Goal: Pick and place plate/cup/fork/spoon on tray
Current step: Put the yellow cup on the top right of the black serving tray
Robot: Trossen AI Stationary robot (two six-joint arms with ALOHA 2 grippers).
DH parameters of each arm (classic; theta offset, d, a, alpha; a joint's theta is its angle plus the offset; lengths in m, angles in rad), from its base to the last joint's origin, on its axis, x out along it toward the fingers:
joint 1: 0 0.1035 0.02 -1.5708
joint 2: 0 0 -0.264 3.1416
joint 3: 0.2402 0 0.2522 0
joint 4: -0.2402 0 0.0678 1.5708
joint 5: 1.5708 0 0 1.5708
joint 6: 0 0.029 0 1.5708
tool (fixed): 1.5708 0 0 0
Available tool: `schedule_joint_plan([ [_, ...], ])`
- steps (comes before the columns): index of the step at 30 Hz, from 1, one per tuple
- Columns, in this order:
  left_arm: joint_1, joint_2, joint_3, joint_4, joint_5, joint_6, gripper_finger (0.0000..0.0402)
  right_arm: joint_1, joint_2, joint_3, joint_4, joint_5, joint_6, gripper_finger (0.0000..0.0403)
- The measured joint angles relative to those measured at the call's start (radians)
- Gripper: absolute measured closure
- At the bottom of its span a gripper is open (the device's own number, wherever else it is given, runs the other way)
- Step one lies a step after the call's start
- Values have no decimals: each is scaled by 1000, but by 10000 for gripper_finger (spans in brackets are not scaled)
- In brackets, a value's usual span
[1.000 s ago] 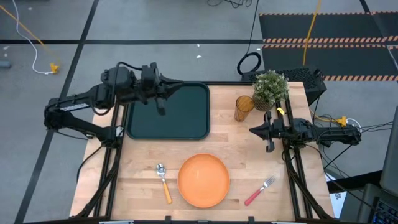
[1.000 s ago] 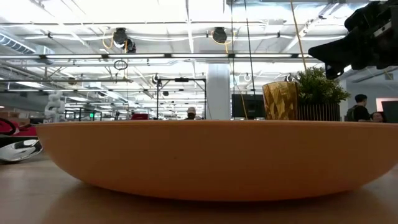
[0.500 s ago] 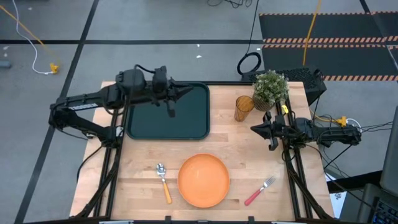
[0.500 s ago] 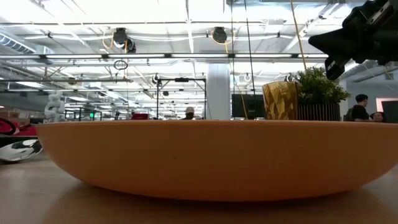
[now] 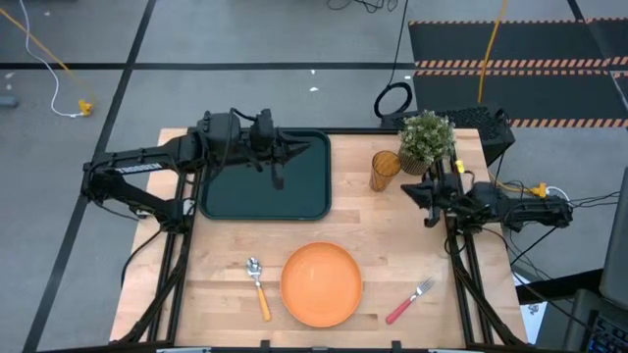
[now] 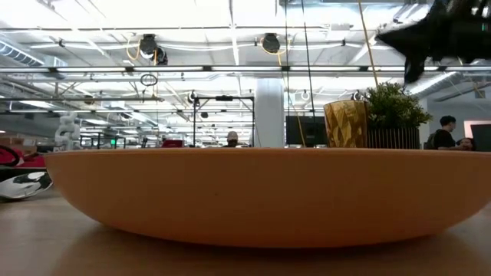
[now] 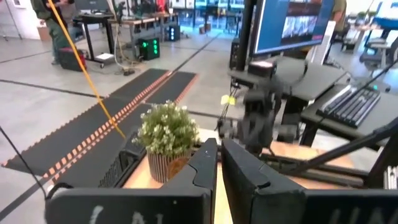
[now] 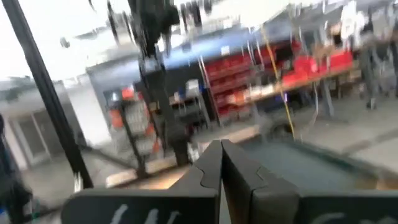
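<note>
The orange plate (image 5: pixel 321 284) lies flat on the table near its front edge and fills the low view (image 6: pixel 261 195). The orange-handled spoon (image 5: pixel 257 285) lies left of it, the red-handled fork (image 5: pixel 409 301) right of it. The amber cup (image 5: pixel 384 171) stands upright beside the potted plant (image 5: pixel 427 139). The dark tray (image 5: pixel 265 176) lies at the far left. My left gripper (image 5: pixel 322 142) is shut and empty above the tray's far right corner. My right gripper (image 5: pixel 406 188) is shut and empty, just right of the cup.
The potted plant stands at the far right, close to the cup and my right gripper. A black box (image 5: pixel 486 127) sits at the table's far right corner. Bare wood lies between the tray and the plate.
My left gripper has moved toward the table's right edge, across the tray's far side. My right gripper has moved toward the far edge, nearer the cup and plant, and has risen in the low view. Nothing on the table has moved.
</note>
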Motion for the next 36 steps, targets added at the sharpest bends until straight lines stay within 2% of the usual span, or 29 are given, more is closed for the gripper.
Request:
schedule_joint_plan([
  [4, 0, -1, 0, -44, 0, 28, 376, 0, 97, 145, -84, 44, -28, 403],
  [14, 28, 0, 0, -75, 0, 34, 376, 0, 447, 591, -355, 46, -179, 403],
  [20, 27, 0, 0, -140, 0, 34, 376, -14, 626, 834, -489, 46, -208, 403],
  [27, 27, 0, 0, -283, 0, 31, 376, -73, 814, 1102, -693, 44, -186, 403],
  [32, 25, 0, 0, -344, 0, 30, 376, -129, 935, 1274, -888, 40, -83, 403],
  [36, 26, 0, 0, -367, 0, 30, 376, -179, 1034, 1379, -1058, -61, 17, 403],
])
